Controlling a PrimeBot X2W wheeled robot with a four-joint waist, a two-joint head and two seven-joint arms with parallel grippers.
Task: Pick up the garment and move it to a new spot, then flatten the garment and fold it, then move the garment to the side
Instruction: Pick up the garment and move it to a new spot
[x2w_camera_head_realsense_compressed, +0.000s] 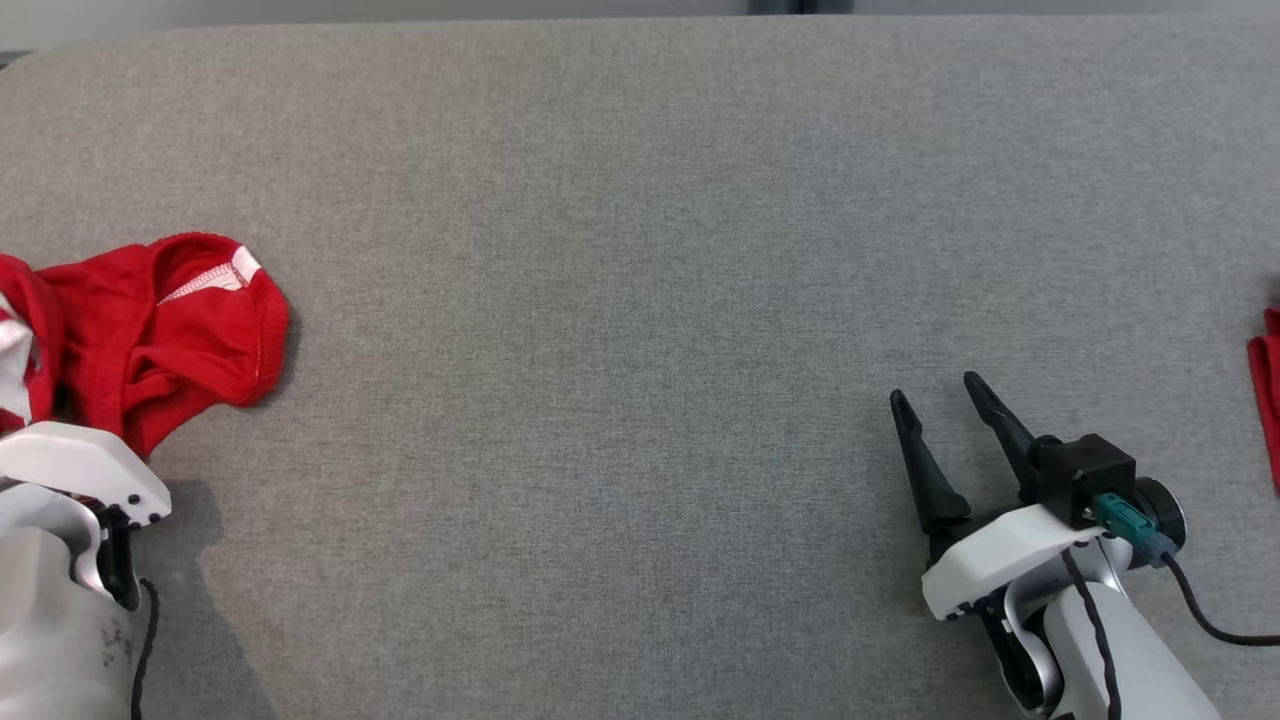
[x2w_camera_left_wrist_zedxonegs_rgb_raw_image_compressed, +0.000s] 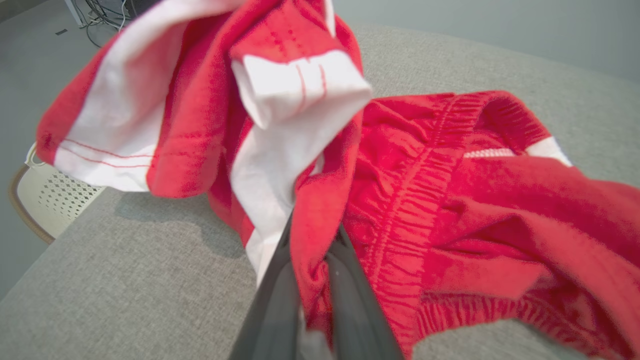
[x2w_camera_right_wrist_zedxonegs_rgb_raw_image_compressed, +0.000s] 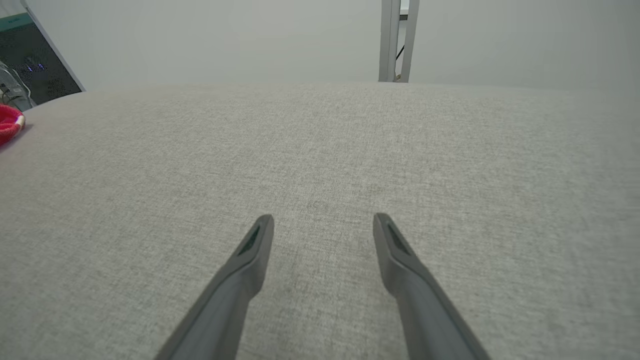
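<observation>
Your left claw (x2w_camera_left_wrist_zedxonegs_rgb_raw_image_compressed: 312, 235) is pinched tight on a fold of the garment (x2w_camera_left_wrist_zedxonegs_rgb_raw_image_compressed: 450, 200). The garment is red with white stripes and lies bunched up at the left end of the grey worktop (x2w_camera_head_realsense_compressed: 640, 200). Your right claw (x2w_camera_head_realsense_compressed: 935, 390) hangs wide open, well apart from it. Another red bit (x2w_camera_head_realsense_compressed: 1268, 390) lies far right.

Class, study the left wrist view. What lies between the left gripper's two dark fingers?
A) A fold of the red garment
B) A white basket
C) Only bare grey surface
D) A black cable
A: the left gripper pinches a red fold of the garment, which bunches up around the closed fingers.
</observation>
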